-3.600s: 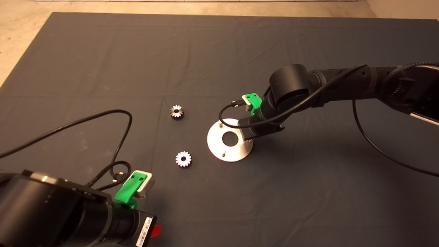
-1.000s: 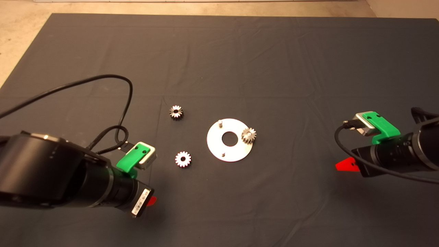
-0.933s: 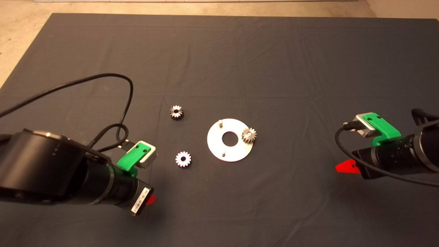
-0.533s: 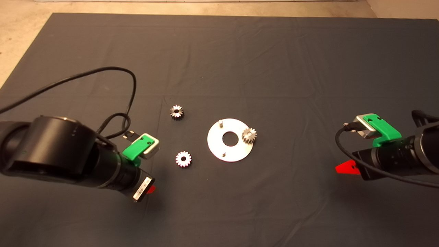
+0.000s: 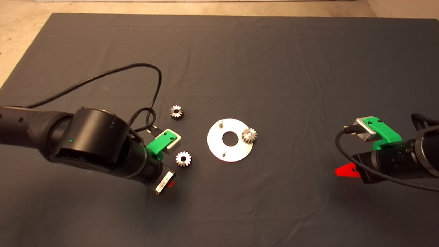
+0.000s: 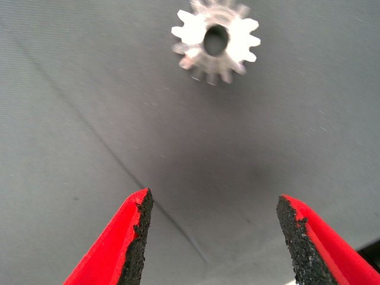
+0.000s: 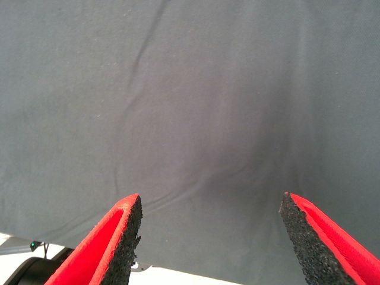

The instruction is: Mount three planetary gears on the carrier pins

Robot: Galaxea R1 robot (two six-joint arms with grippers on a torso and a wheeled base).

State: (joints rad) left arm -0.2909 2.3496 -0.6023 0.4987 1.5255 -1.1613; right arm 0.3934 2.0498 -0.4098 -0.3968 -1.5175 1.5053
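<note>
From above, the shiny carrier disc (image 5: 229,140) carries one planetary gear (image 5: 249,135) on its right pin; two carrier pins (image 5: 220,122) stand bare. A near gear (image 5: 183,159) and far gear (image 5: 176,112) lie left on the mat (image 5: 240,55). The left gripper (image 6: 211,237), fingers spread, faces the near gear's (image 6: 216,41) bright toothed face. The right gripper (image 7: 208,237), released, sees only mat.

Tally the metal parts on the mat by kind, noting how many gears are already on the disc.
Small toothed steel gears: 3; one seated on the disc, two loose on the dark mat.
Flat round shiny metal disc with centre hole: 1.
Bare short silver pegs on the disc: 2.
Total: 6.
</note>
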